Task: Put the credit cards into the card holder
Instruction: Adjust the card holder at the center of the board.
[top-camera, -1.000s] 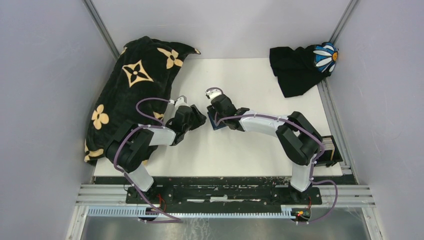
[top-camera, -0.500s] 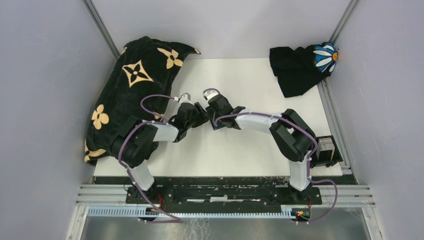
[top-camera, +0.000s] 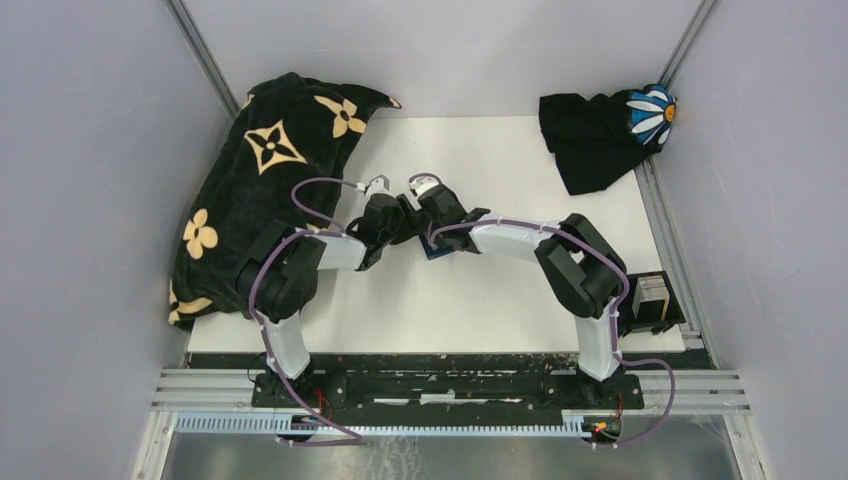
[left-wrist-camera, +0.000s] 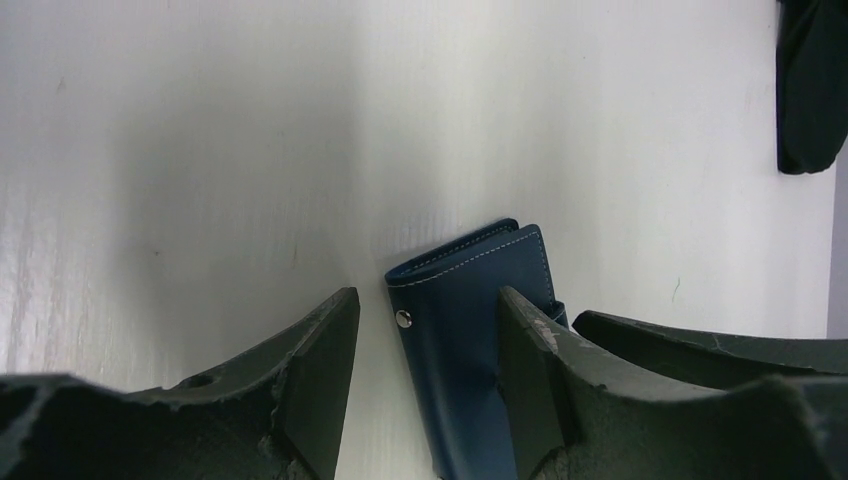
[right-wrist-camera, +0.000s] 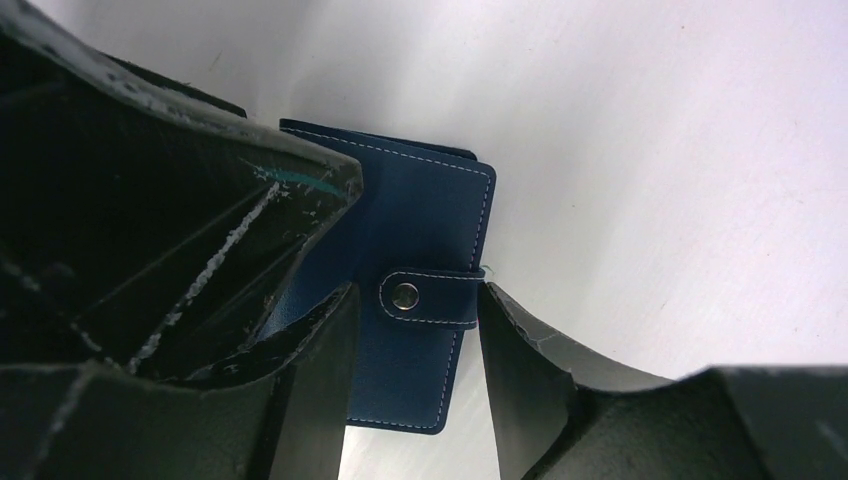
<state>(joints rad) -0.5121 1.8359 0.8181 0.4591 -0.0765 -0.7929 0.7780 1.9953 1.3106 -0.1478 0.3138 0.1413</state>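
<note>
Card holder lies flat, closed, about the middle of the table. Navy, pale stitching along the edges. Snap tab is wrapped over one long edge and looks fastened.

Left gripper: fingers spread, nothing between them but bare table and the holder's studded edge. One finger is over the cover; cannot tell whether it touches.

Right gripper: fingers spread, straddling the snap tab, no grip. The finger on the tab's folded side is just beside it, possibly touching. A dark body, probably the left gripper, covers part of the holder in the right wrist view.

In the top view the two grippers meet tip to tip above the holder.

Credit cards: pale flat pieces in the black tray at the table's right edge, near corner, well apart from the holder. Too small to count.

Handling, judged:
- Holder is probably light, thin and soft-covered, and will slide on the smooth top if pushed from one side only.
- It needs one gripper pinning the cover while the other takes the tab at its free end and peels it off the stud.
- Lying flat, its edges offer little to pinch; the tab is the best hold.
- Cards are likely stiff, slick and thin: pinch across a short edge.
</note>
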